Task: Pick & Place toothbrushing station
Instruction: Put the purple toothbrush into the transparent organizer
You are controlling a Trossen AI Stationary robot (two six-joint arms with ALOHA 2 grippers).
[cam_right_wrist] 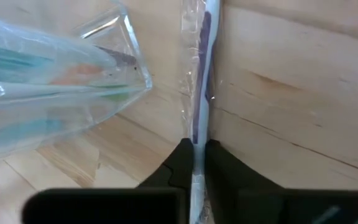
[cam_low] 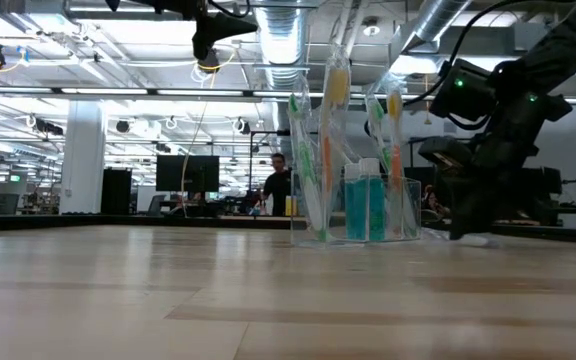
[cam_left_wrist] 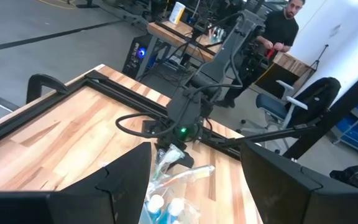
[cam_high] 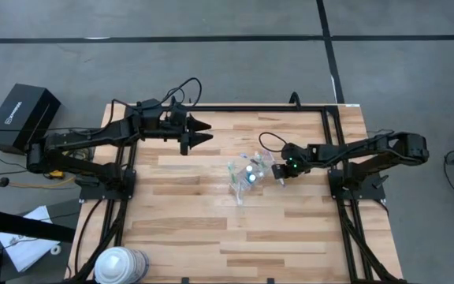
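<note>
Jaws of right gripper pinch thin wrapped toothbrush (crinkly clear film).

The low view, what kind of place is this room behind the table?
Probably a robotics lab or open workshop. Bare ducts and strip lights run along the ceiling, dark monitors stand on benches, and a person works at a far bench behind the wooden table.

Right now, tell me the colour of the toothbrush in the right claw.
White with a purple stripe, in clear wrap: the toothbrush pinched in the right claw. Right wrist view shows it best.
</note>
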